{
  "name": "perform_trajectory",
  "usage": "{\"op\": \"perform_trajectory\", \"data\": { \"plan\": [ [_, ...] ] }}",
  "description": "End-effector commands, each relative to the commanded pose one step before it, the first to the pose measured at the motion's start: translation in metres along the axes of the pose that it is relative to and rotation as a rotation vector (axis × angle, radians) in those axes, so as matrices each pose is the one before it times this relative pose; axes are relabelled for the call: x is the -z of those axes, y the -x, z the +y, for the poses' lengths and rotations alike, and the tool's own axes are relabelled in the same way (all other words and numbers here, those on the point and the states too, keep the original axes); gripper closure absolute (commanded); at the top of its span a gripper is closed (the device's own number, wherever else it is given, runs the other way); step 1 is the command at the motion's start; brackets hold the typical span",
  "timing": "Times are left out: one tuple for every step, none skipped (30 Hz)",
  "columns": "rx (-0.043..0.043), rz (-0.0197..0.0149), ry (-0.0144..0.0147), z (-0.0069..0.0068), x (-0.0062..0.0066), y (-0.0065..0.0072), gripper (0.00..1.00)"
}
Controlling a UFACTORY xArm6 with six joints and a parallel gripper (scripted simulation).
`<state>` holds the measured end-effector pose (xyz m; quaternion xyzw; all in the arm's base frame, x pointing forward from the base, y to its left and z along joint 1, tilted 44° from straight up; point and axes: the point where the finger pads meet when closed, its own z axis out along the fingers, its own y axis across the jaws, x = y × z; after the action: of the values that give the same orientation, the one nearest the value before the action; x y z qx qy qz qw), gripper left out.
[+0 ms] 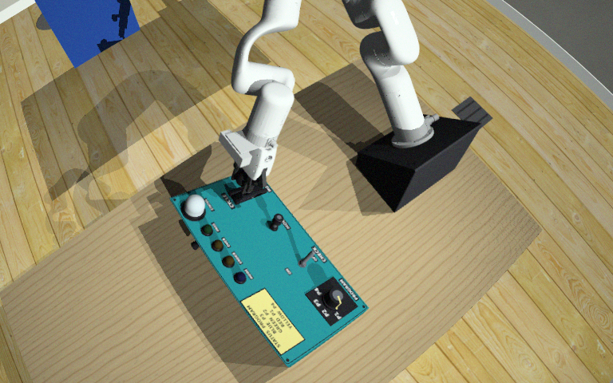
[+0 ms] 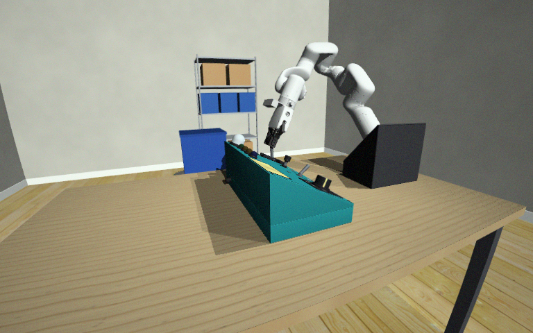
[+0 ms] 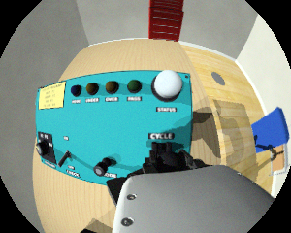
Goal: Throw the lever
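Observation:
The teal console (image 1: 266, 266) lies on the wooden table, sloped panel up. Its lever (image 1: 245, 180) sits in a black slot at the panel's far end, beside the CYCLE label (image 1: 228, 200). My gripper (image 1: 249, 182) stands right over that slot and is shut on the lever's handle, which its fingers mostly hide. In the side view the gripper (image 2: 272, 143) reaches down onto the console's far end. In the wrist view the dark fingers sit just below the CYCLE label (image 3: 161, 136).
The panel also holds a white dome lamp (image 1: 194, 205), a row of small lamps (image 1: 216, 245), a black knob (image 1: 277, 221), a grey toggle (image 1: 306, 259), a rotary selector (image 1: 334, 298) and a yellow label (image 1: 271, 320). My black base (image 1: 414, 159) stands to the right.

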<state>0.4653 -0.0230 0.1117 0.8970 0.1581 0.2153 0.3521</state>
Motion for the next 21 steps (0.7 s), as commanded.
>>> {"op": "perform_trajectory", "data": {
  "plan": [
    [-0.00067, 0.00229, -0.0002, 0.00014, 0.00042, -0.00137, 1.0],
    [0.0, 0.0, 0.0, 0.0, 0.0, 0.0, 1.0],
    [0.0, 0.0, 0.0, 0.0, 0.0, 0.0, 1.0],
    [0.0, 0.0, 0.0, 0.0, 0.0, 0.0, 1.0],
    [0.0, 0.0, 0.0, 0.0, 0.0, 0.0, 1.0],
    [0.0, 0.0, 0.0, 0.0, 0.0, 0.0, 1.0],
    [0.0, 0.0, 0.0, 0.0, 0.0, 0.0, 1.0],
    [0.0, 0.0, 0.0, 0.0, 0.0, 0.0, 1.0],
    [0.0, 0.0, 0.0, 0.0, 0.0, 0.0, 1.0],
    [0.0, 0.0, 0.0, 0.0, 0.0, 0.0, 1.0],
    [0.0, 0.0, 0.0, 0.0, 0.0, 0.0, 1.0],
    [0.0, 0.0, 0.0, 0.0, 0.0, 0.0, 1.0],
    [0.0, 0.0, 0.0, 0.0, 0.0, 0.0, 1.0],
    [0.0, 0.0, 0.0, 0.0, 0.0, 0.0, 1.0],
    [0.0, 0.0, 0.0, 0.0, 0.0, 0.0, 0.24],
    [0.0, 0.0, 0.0, 0.0, 0.0, 0.0, 0.24],
    [0.0, 0.0, 0.0, 0.0, 0.0, 0.0, 0.24],
    [0.0, 0.0, 0.0, 0.0, 0.0, 0.0, 0.24],
    [0.0, 0.0, 0.0, 0.0, 0.0, 0.0, 0.24],
    [0.0, 0.0, 0.0, 0.0, 0.0, 0.0, 0.24],
    [0.0, 0.0, 0.0, 0.0, 0.0, 0.0, 0.24]
  ]
}}
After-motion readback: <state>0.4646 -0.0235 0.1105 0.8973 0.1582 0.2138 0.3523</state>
